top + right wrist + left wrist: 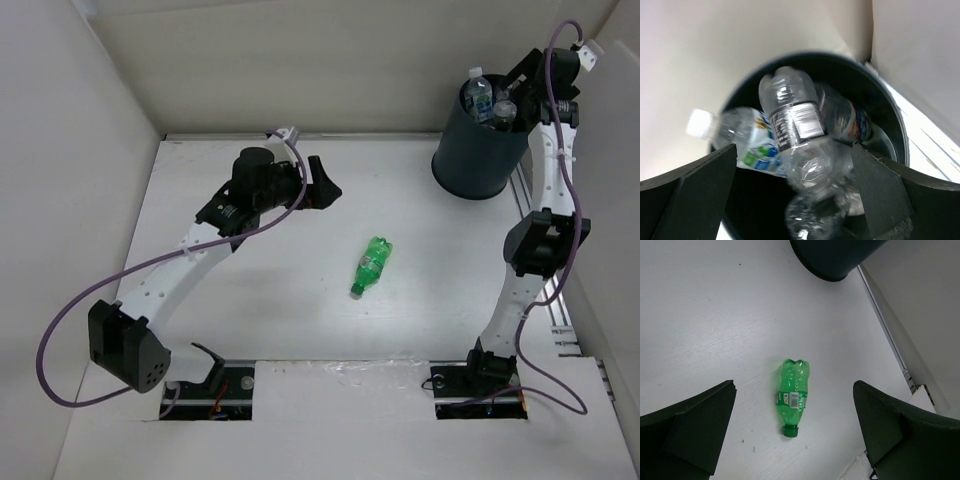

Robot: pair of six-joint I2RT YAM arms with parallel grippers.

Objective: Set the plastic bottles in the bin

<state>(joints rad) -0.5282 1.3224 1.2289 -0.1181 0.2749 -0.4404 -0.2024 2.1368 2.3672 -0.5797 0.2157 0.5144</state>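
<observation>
- Pale walls box in a white surface; the bin stands in its far right corner.
- Only the overhead view shows both arms. From there, the left end effector hangs over the far middle and just two bottle tops poke above the bin's rim.
- The right wrist view looks into the bin and shows at least three clear bottles piled inside, one with a white cap. The right end effector is spread wide above them, gripping nothing.
- The left wrist view shows that end effector released too, fingers wide apart.
- The green bottle lies flat near the surface's centre. Its long axis runs near-left to far-right, cap towards the near edge.
</observation>
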